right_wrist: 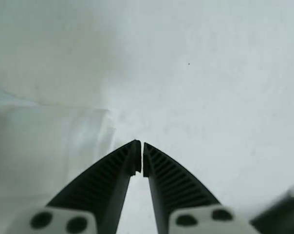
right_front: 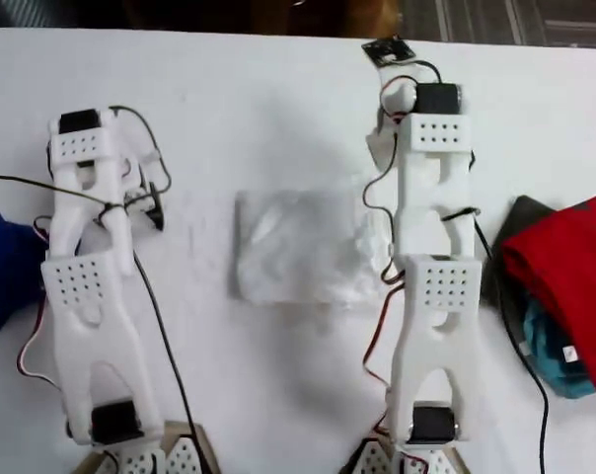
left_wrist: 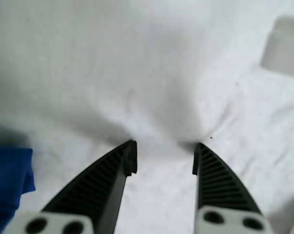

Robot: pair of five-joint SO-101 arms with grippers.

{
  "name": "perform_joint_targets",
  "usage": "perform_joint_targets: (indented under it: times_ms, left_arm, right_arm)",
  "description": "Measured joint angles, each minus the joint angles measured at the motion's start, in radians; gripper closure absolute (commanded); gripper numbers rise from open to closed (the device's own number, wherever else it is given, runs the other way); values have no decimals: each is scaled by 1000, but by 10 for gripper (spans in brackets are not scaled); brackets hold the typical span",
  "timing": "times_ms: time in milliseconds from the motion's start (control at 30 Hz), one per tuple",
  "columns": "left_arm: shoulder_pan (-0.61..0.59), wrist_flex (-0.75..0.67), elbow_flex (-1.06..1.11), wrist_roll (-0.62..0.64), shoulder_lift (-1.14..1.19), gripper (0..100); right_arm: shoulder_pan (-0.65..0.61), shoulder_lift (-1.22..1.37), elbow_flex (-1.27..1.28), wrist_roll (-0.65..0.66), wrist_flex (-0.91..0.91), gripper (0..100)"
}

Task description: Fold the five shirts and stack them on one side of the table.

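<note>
While its jaws meet, right end effector (right_wrist: 139,158) hangs beside white shirt (right_wrist: 40,146).

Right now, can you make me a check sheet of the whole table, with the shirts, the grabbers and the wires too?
Surface: white cloth-covered table, lightly wrinkled.
Job's things: folded white shirt mid-table; blue shirt at one side edge; red shirt lying over a teal shirt and a dark shirt at the other side.
Clutter: nothing seen.
Grippers: left gripper open over bare table; right gripper shut, empty, beside the white shirt.
Cables: black and red wires run along both arms.
Surroundings: dark floor beyond the table.
</note>
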Motion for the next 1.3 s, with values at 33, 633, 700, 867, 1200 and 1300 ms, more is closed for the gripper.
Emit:
perform_joint_targets:
  times_ms: [33, 633, 700, 867, 1200, 1300]
  left_arm:
    - [0, 0, 0, 0, 0, 805]
    - [0, 0, 0, 0, 0, 805]
    - [0, 0, 0, 0, 0, 805]
    - [0, 0, 0, 0, 0, 805]
    - [0, 0, 0, 0, 0, 805]
    - [0, 0, 0, 0, 0, 805]
  right_arm:
    - [-5, -6, 0, 0, 0, 981]
    - [-284, -178, 385, 0, 0, 981]
    - [-261, -178, 433, 0, 0, 981]
    - [-192, -178, 512, 0, 0, 981]
    - [-120, -178, 621, 0, 0, 981]
    - [-91, -178, 634, 0, 0, 981]
